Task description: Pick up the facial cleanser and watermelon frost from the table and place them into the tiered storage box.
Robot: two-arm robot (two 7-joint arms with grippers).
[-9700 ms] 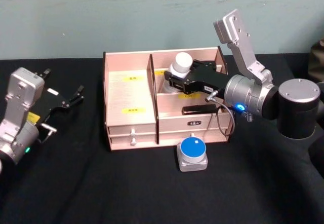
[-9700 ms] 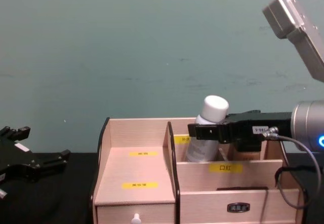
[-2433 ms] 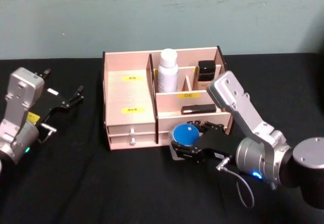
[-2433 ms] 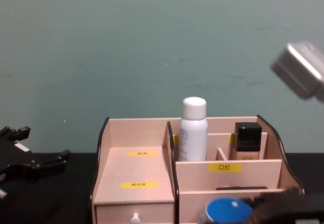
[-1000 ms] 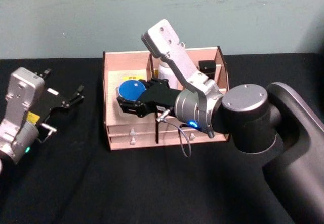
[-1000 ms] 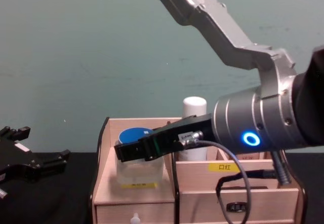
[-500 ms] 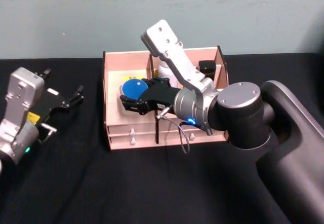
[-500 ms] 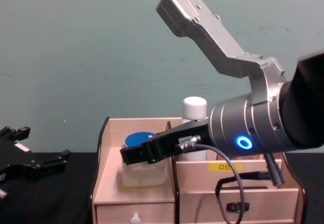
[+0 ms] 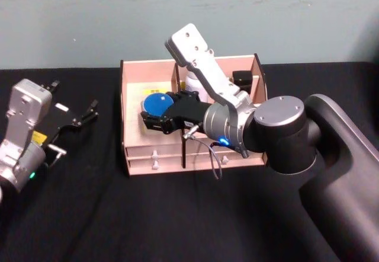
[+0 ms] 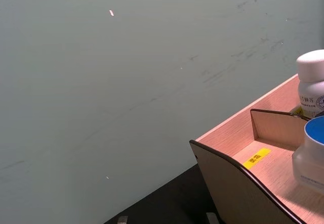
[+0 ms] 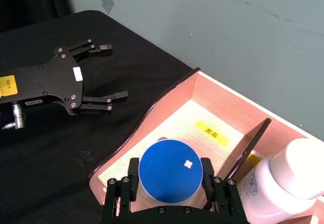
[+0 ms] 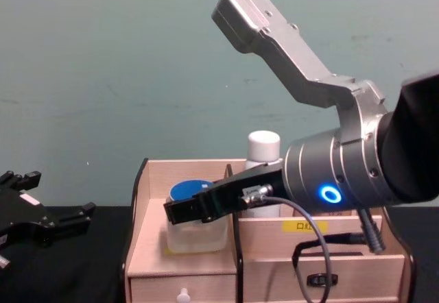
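The right pincer reaches across the tiered storage box from the robot's right and is opening around the watermelon frost, its black fingers on either side of the jar's blue-topped lid. In the chest view the clear jar sits low in the wide left compartment, its base at or just above the sloping shelf; whether it touches cannot be told. A yellow label lies on the shelf beyond the jar.

The facial cleanser stands upright in a back compartment just right of the dark divider, partly hidden behind the right arm. A black-capped bottle stands in the compartment farther right.

The left pincer rests well to the left of the box, above the black tabletop, with its fingers spread wide and holding nothing.
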